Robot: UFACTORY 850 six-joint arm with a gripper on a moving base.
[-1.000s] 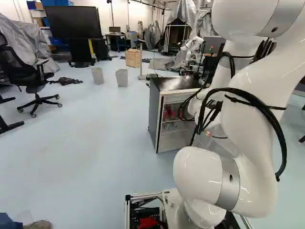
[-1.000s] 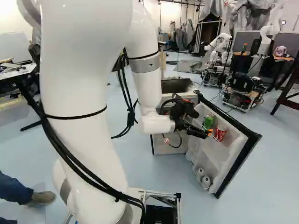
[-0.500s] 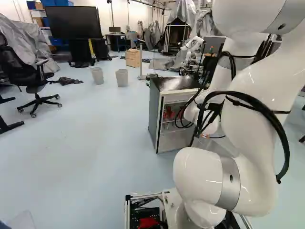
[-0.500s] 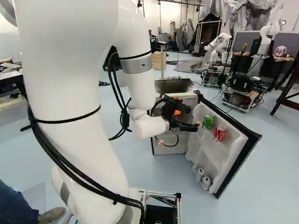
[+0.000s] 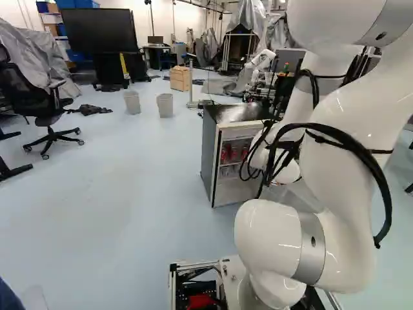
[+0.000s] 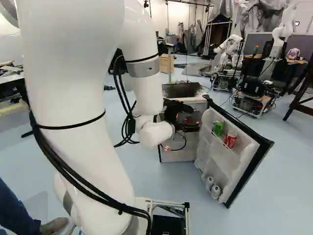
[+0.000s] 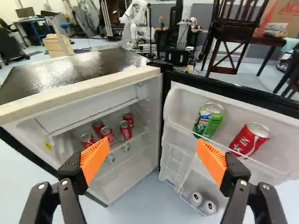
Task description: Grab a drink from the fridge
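The tool (image 7: 153,149) has its fingers spread wide with nothing between their orange pads, and it faces the fridge (image 7: 70,70), whose door (image 7: 238,112) is swung open. The drinks are in two places: a cluster of red cans (image 7: 125,129) upright on a shelf (image 7: 139,135) inside, and, in the door's upper rack, a green can (image 7: 209,120) and a red can (image 7: 250,139) behind a thin rail (image 7: 215,141); two pale cans (image 7: 196,199) sit lower in the door. Any of these should feel fairly heavy for its size if full, firm under a moderate squeeze, but thin-skinned enough to dent if pinched hard, and much softer if empty. The smooth, cold metal may be slick with damp, so the pads want full contact on opposite sides, around mid-height, clear of the narrowed rim. For the shelf cans, a level reach into the cabinet looks best, choosing one at the front, since close neighbours could be knocked over. A door can would probably need lifting over the rail before being drawn away.
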